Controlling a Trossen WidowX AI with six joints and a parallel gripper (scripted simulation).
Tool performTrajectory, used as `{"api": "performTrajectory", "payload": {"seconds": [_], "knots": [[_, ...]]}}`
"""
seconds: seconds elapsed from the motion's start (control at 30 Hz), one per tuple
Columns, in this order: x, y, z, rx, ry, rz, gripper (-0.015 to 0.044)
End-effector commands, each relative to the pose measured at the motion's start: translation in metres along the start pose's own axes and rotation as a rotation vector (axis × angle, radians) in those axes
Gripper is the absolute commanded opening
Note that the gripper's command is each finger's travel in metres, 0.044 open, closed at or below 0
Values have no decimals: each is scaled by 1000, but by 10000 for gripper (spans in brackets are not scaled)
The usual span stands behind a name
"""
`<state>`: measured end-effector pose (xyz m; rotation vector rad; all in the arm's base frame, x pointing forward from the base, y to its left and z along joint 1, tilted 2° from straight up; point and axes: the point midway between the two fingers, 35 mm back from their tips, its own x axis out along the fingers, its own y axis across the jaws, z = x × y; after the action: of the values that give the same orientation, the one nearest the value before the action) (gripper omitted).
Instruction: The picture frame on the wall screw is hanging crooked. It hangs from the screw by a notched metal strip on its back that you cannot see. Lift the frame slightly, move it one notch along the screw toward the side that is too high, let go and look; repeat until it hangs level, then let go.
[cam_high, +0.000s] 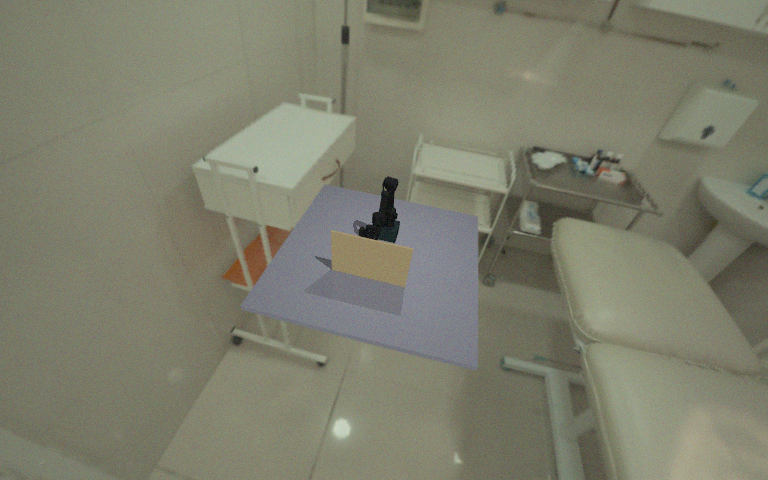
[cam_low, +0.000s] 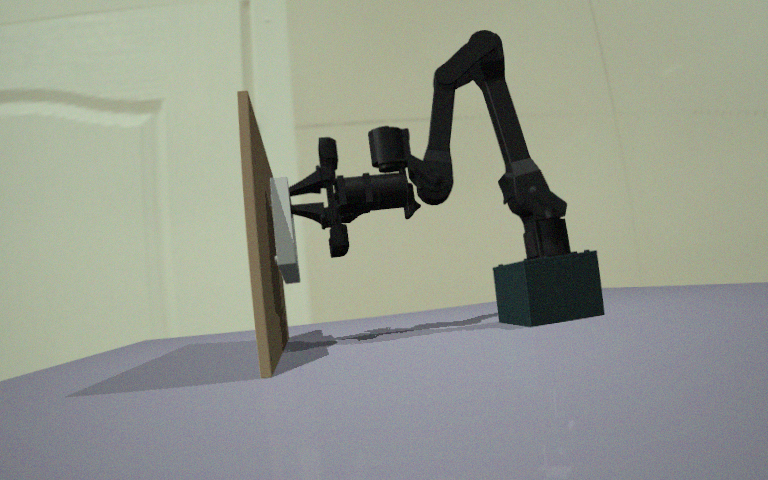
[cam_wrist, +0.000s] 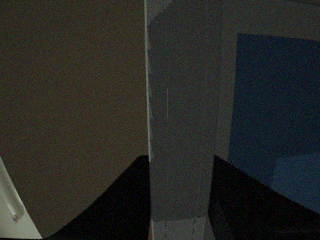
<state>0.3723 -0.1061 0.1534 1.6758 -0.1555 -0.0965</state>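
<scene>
The picture frame (cam_low: 284, 226) (cam_wrist: 182, 75) is a light grey frame in front of the upright tan wall panel (cam_high: 370, 257) (cam_low: 247, 226) (cam_wrist: 70, 100). The wrist view shows one rail of it running up the middle, with its blue picture (cam_wrist: 272, 100) on the right. My gripper (cam_low: 291, 200) (cam_wrist: 175, 164) is shut on this rail, one dark finger on each side. In the top view the panel hides the frame and the fingertips. The screw and the notched strip are hidden. How far the frame tilts against level I cannot tell.
The wall panel stands on the lavender table (cam_high: 441, 305) (cam_low: 453, 396), close behind the frame. The arm's dark green base block (cam_low: 549, 291) stands on the table on the frame's front side. White carts, a steel trolley and a padded couch (cam_high: 634, 283) stand around the table.
</scene>
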Motion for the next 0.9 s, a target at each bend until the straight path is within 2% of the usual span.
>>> {"api": "performTrajectory", "payload": {"seconds": [0.0,0.87], "knots": [[0,3,-1,-2,2,11,0],[0,4,-3,-2,2,11,0]]}}
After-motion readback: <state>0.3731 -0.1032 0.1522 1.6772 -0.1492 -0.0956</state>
